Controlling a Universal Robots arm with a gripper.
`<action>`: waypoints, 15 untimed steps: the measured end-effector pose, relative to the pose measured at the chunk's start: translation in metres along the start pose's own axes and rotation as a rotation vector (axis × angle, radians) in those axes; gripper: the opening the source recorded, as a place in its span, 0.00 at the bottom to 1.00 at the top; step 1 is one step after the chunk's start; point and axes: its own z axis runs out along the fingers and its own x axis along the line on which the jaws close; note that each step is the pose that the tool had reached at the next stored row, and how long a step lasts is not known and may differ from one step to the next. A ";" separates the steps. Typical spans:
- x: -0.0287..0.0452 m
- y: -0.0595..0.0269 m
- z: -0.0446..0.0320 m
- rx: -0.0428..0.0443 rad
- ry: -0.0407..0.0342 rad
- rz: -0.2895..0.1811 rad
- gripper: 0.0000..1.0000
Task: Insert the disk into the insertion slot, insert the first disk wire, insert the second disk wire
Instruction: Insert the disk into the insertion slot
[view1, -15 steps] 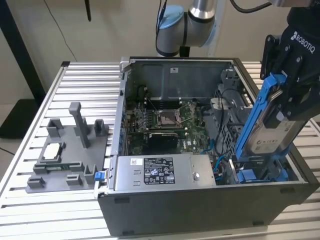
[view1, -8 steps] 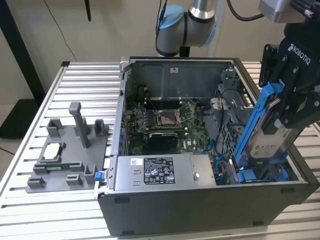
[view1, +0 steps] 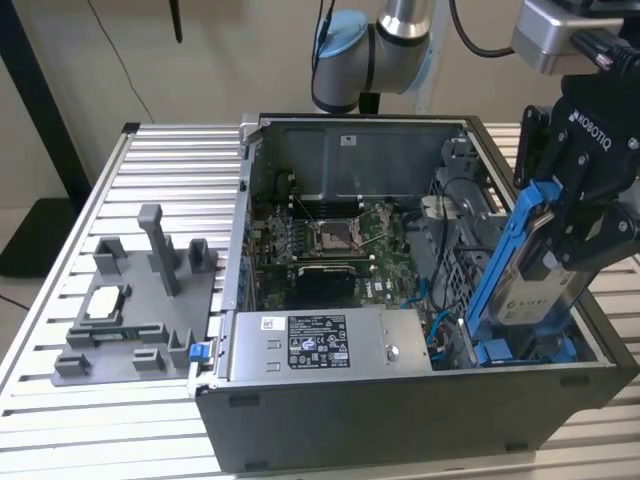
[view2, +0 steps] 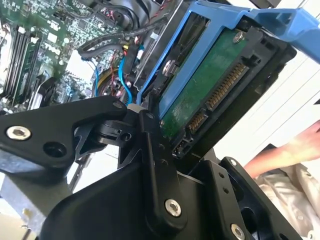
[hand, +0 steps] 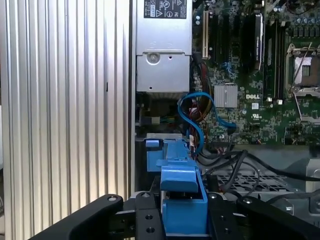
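The black pincer (view1: 565, 245) is clamping the blue-framed, flat silver-grey hard drive (view1: 535, 295), tilted over the open dark computer case's (view1: 400, 420) drive bay, gripping its stiff plastic frame edges, likely sparing the weighty, shock-sensitive body and exposed green circuit board (view2: 200, 90).

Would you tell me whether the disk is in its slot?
Not seated: the disk leans tilted, mostly above the case, held by the tool.

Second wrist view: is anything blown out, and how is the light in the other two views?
Second wrist view: the background past the disk is washed to white, while the motherboard is properly exposed. First wrist view: the ribbed table glares pale. Exterior view: even light, with the computer case interior in mild shadow.
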 end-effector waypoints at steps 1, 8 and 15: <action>0.0000 -0.0001 0.0013 0.0000 0.0000 0.000 0.00; -0.0003 -0.0022 0.0058 0.0000 -0.0048 0.000 0.00; -0.0015 -0.0032 0.0104 -0.0003 -0.0171 -0.001 0.00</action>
